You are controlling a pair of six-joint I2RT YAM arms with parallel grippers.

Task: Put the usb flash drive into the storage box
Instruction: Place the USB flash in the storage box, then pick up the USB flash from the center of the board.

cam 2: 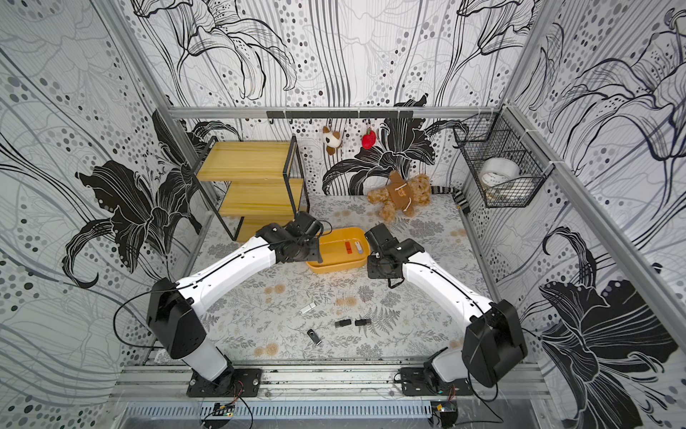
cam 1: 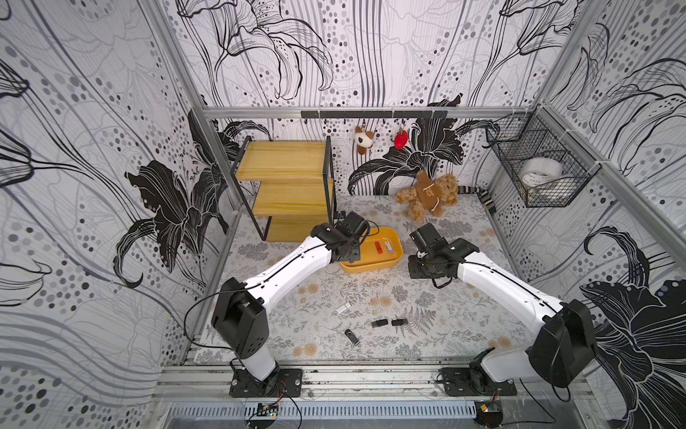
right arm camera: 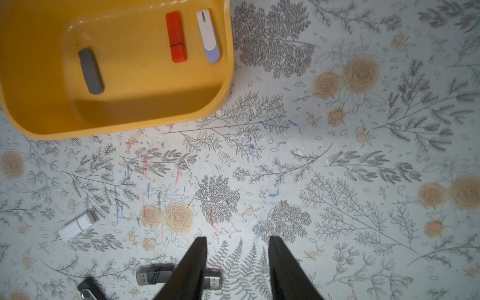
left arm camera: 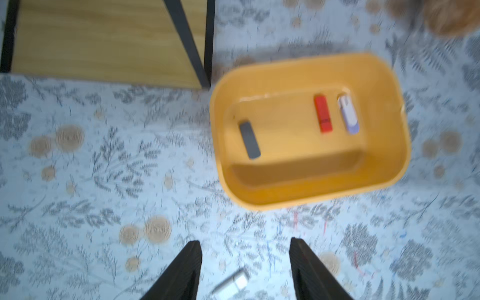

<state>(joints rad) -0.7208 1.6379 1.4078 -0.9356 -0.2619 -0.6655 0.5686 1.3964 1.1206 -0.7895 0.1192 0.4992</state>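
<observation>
The yellow storage box (cam 1: 371,266) (cam 2: 336,267) stands mid-table. Inside it lie a grey usb flash drive (left arm camera: 250,140) (right arm camera: 91,70), a red one (left arm camera: 323,113) (right arm camera: 176,36) (cam 1: 378,247) and a white-lilac one (left arm camera: 348,114) (right arm camera: 208,36). My left gripper (left arm camera: 245,246) hangs open and empty high above the mat, just short of the box's near wall (left arm camera: 298,193). A white drive (left arm camera: 230,284) (cam 1: 343,308) lies on the mat far below it. My right gripper (right arm camera: 237,241) is open and empty to the right of the box (right arm camera: 117,124).
Two black drives (cam 1: 379,323) (cam 1: 399,322) and a black swivel drive (cam 1: 352,336) lie on the front mat. A wooden shelf (cam 1: 289,185) stands at the back left, a teddy bear (cam 1: 427,195) behind the box, and a wire basket (cam 1: 538,174) on the right wall.
</observation>
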